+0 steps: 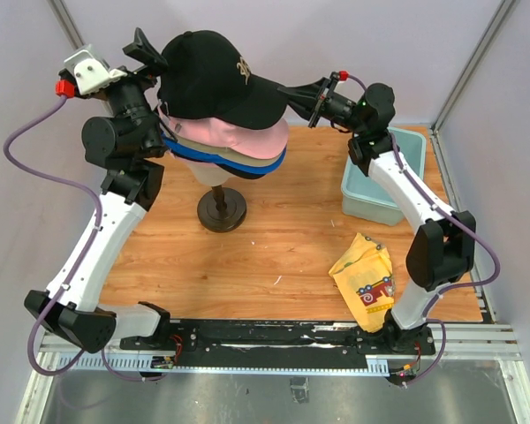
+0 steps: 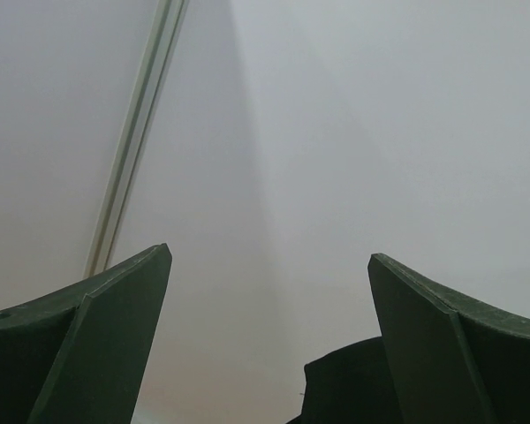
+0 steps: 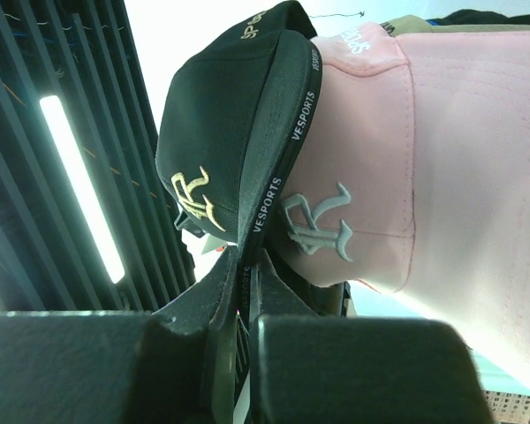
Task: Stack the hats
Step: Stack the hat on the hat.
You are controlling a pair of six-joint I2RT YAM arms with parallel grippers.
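Brim of black cap (image 1: 208, 75) within right end effector (image 3: 246, 265), atop pink cap (image 1: 247, 134).

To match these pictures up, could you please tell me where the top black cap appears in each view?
Top external: black cap at top centre, topping the stack.
Left wrist: only a dark patch at the bottom edge, possibly the cap; cannot tell.
Right wrist: left of centre, brim pinched by the right gripper.
Shared landmark, top and right wrist: the pink cap directly beneath.
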